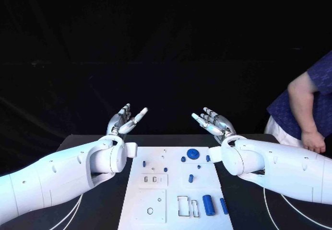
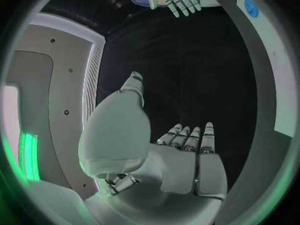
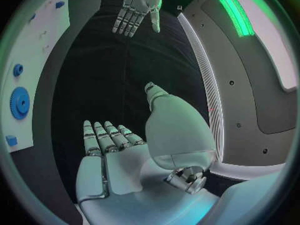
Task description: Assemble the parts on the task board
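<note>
Left hand (image 1: 126,120) and right hand (image 1: 213,122) hover with fingers spread wide and nothing held, palms facing each other beyond the 12 o'clock edge of the task board (image 1: 156,163), seemingly a neutral pose before any pick. The blue parts lie untouched on the board: a gear (image 1: 193,154) toward 12 o'clock, cylinders (image 1: 208,204) toward 5 o'clock.

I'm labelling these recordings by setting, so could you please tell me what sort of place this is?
Probably a robotics lab or demo station, not a home or factory line. A white task board with small blue parts lies on a black table against a dark backdrop, with the robot's left hand and right hand open above it.
</note>
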Motion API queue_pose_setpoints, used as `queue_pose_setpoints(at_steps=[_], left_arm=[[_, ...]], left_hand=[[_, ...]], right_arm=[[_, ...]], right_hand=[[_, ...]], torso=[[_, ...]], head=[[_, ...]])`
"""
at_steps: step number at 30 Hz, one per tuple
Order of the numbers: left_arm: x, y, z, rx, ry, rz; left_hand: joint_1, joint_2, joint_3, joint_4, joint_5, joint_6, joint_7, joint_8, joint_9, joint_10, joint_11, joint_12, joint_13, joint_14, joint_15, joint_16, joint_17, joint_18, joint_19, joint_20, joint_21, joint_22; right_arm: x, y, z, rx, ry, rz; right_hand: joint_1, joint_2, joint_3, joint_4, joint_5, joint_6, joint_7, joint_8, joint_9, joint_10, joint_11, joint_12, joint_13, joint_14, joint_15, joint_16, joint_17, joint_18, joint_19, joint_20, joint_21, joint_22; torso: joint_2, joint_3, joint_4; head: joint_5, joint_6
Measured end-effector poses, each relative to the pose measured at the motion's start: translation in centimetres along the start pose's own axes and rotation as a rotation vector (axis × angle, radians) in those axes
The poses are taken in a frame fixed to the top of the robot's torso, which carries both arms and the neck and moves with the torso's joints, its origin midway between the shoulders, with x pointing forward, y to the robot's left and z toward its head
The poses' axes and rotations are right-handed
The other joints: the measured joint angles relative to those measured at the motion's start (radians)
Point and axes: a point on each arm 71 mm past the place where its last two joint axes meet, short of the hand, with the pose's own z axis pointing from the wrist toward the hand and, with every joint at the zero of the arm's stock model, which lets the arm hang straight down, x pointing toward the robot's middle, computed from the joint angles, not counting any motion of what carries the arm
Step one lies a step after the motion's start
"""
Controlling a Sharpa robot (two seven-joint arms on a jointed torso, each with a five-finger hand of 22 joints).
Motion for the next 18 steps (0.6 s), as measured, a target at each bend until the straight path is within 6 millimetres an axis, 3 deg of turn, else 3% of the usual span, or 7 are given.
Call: queue_pose_setpoints(at_steps=[4,8,10,13,14,15,18], left_arm=[[0.1,0.0,0.0,0.0,0.014,-0.014],[-1.0,0.0,0.0,0.004,0.005,-0.011],[-1.7,0.0,0.1,0.007,-0.003,-0.008],[-2.1,-0.1,0.0,0.009,-0.002,-0.01],[-2.2,-0.1,0.0,0.01,0.0,-0.011],[-2.3,-0.1,0.0,0.011,0.002,-0.012],[-2.6,-0.2,-0.1,0.012,0.006,-0.014]], left_hand=[[0.061,0.02,0.027,0.016,-0.001,0.019,0.003,0.008,0.005,0.018,0.018,0.0,0.003,0.019,0.019,0.005,0.005,0.0,0.009,0.016,0.004,0.003],[0.119,0.096,0.109,0.009,-0.025,0.128,0.008,0.046,0.029,0.111,0.06,0.028,0.018,0.143,0.055,0.054,0.038,0.0,0.068,0.054,0.038,0.021],[0.146,0.143,0.148,0.004,-0.035,0.263,0.016,0.094,0.059,0.28,0.097,0.072,0.039,0.298,0.071,0.118,0.072,0.0,0.189,0.073,0.098,0.051],[0.187,0.166,0.182,-0.01,-0.035,0.459,0.032,0.17,0.103,0.54,0.127,0.141,0.061,0.555,0.084,0.218,0.124,0.0,0.441,0.078,0.22,0.108],[0.201,0.166,0.194,-0.012,-0.035,0.51,0.038,0.19,0.114,0.616,0.126,0.157,0.065,0.621,0.079,0.242,0.136,0.001,0.495,0.077,0.246,0.117],[0.218,0.161,0.213,-0.014,-0.035,0.573,0.048,0.212,0.127,0.706,0.119,0.165,0.064,0.685,0.068,0.26,0.144,0.023,0.554,0.077,0.271,0.123],[0.233,0.145,0.252,-0.014,-0.035,0.672,0.066,0.244,0.146,0.815,0.098,0.166,0.059,0.775,0.044,0.279,0.156,0.029,0.636,0.068,0.302,0.124]], right_arm=[[0.1,0.1,0.3,0.01,0.047,0.002],[-1.1,0.3,0.7,-0.033,0.048,-0.083],[-1.6,0.4,0.9,-0.06,0.051,-0.137],[-1.8,0.6,1.1,-0.096,0.067,-0.207],[-1.9,0.7,1.1,-0.112,0.074,-0.239],[-2.0,0.8,1.2,-0.124,0.08,-0.265],[-2.2,1.2,1.4,-0.16,0.101,-0.351]], right_hand=[[0.044,-0.001,0.009,-0.008,0.0,0.032,0.002,0.012,0.008,0.035,0.011,0.01,0.004,0.033,0.011,0.011,0.007,0.0,0.02,0.014,0.013,0.006],[0.094,-0.004,0.031,-0.032,0.0,0.105,0.007,0.034,0.024,0.125,0.009,0.026,0.012,0.118,0.007,0.033,0.021,0.0,0.079,0.013,0.038,0.019],[0.12,-0.007,0.04,-0.053,0.0,0.162,0.01,0.052,0.036,0.2,0.006,0.038,0.018,0.185,0.001,0.051,0.033,0.002,0.122,0.013,0.058,0.028],[0.157,-0.013,0.06,-0.089,0.0,0.273,0.018,0.088,0.059,0.35,-0.003,0.062,0.027,0.317,-0.013,0.086,0.053,0.023,0.217,0.013,0.097,0.047],[0.167,-0.016,0.068,-0.1,0.0,0.315,0.021,0.101,0.068,0.4,-0.007,0.07,0.03,0.364,-0.019,0.098,0.06,0.029,0.257,0.013,0.114,0.054],[0.176,-0.019,0.078,-0.11,0.0,0.357,0.025,0.114,0.076,0.447,-0.011,0.075,0.032,0.409,-0.025,0.109,0.066,0.041,0.295,0.013,0.13,0.06],[0.195,-0.032,0.111,-0.144,0.0,0.493,0.038,0.154,0.101,0.582,-0.027,0.086,0.036,0.54,-0.046,0.142,0.083,0.063,0.409,0.011,0.177,0.078]], torso=[[0.0,0.0,-0.0001],[0.001,-0.0005,-0.0011],[0.002,-0.0008,-0.0017],[0.004,-0.0009,-0.0022],[0.004,-0.0008,-0.0021],[0.005,-0.0008,-0.002],[0.007,-0.0008,-0.0016]], head=[[0.0,0.0],[0.002,-0.009],[0.004,-0.012],[0.005,-0.015],[0.004,-0.016],[0.003,-0.018],[0.001,-0.021]])
